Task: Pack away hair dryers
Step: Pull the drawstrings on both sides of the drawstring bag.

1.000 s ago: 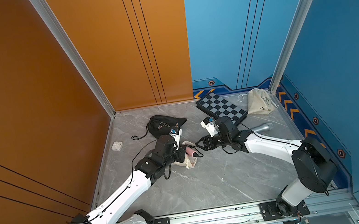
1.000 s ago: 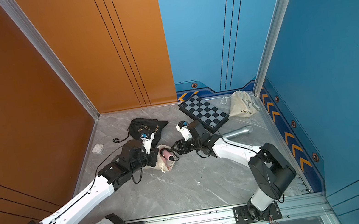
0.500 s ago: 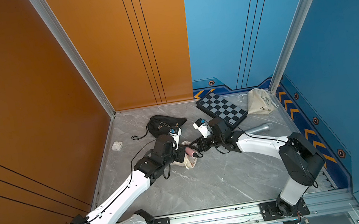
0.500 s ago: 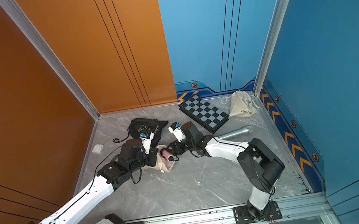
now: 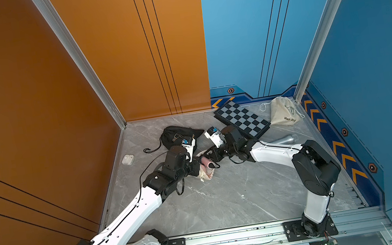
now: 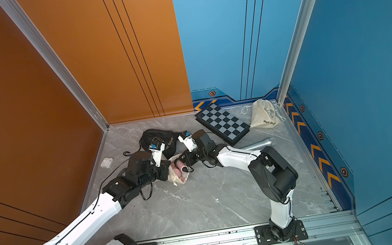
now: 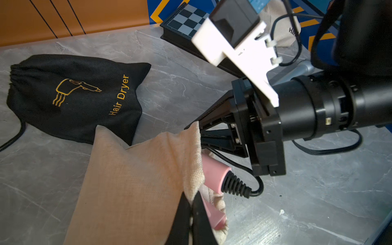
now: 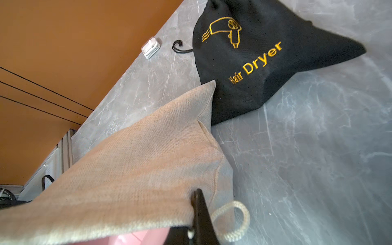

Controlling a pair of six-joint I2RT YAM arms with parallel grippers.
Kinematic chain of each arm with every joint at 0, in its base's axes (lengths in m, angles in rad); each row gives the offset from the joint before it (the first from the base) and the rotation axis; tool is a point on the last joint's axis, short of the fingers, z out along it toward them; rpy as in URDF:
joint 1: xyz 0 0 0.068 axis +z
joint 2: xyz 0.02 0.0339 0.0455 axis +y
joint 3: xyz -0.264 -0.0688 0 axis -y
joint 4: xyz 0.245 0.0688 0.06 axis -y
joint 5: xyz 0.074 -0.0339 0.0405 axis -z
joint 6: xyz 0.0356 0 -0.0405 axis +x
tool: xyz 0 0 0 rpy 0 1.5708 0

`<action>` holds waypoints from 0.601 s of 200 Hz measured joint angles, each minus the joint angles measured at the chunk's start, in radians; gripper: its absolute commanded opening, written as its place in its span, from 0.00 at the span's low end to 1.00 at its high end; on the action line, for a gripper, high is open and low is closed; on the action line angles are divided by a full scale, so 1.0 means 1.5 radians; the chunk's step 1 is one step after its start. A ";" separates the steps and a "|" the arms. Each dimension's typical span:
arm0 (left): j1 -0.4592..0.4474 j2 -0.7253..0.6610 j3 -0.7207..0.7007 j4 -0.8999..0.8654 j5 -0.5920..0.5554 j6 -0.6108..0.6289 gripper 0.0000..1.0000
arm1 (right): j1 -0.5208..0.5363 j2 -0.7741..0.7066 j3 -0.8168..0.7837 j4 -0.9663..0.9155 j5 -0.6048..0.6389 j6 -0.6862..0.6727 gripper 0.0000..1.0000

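Left arm (image 5: pixel 134 211) stretched low from its base, forward and inward, left hand (image 5: pixel 198 168) pinched tight with fingers (image 7: pixel 186 220) pressed together, right arm (image 5: pixel 273 152) elbow raised, forearm reaching low over the surface, right hand (image 5: pixel 211 156) clamped too, the two hands tip to tip.

Beige bag (image 7: pixel 135 180): coarse open-weave cloth, matt.
Black bag (image 7: pixel 80 95): finer twill cloth, matt, with glossy gold embroidery.
Pink hair dryer (image 7: pixel 214 171): smooth plastic, soft satin sheen.
Cord collar (image 7: pixel 235 186): ribbed black rubber, matt.
Tabletop (image 8: pixel 307 148): smooth grey marble-look surface, faint sheen.
Microphone (image 5: pixel 281 139), three o'clock from the beige bag: probably brushed metal; too small to be sure.
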 measured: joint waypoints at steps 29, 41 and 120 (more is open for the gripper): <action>0.037 -0.014 0.023 -0.019 0.000 -0.007 0.00 | -0.007 -0.051 0.048 -0.090 0.001 0.011 0.00; 0.053 -0.013 0.040 -0.028 0.000 -0.013 0.00 | -0.010 -0.067 0.075 -0.128 0.000 0.021 0.00; 0.117 0.036 0.105 -0.049 0.097 -0.042 0.00 | -0.024 -0.133 0.162 -0.302 -0.035 0.092 0.00</action>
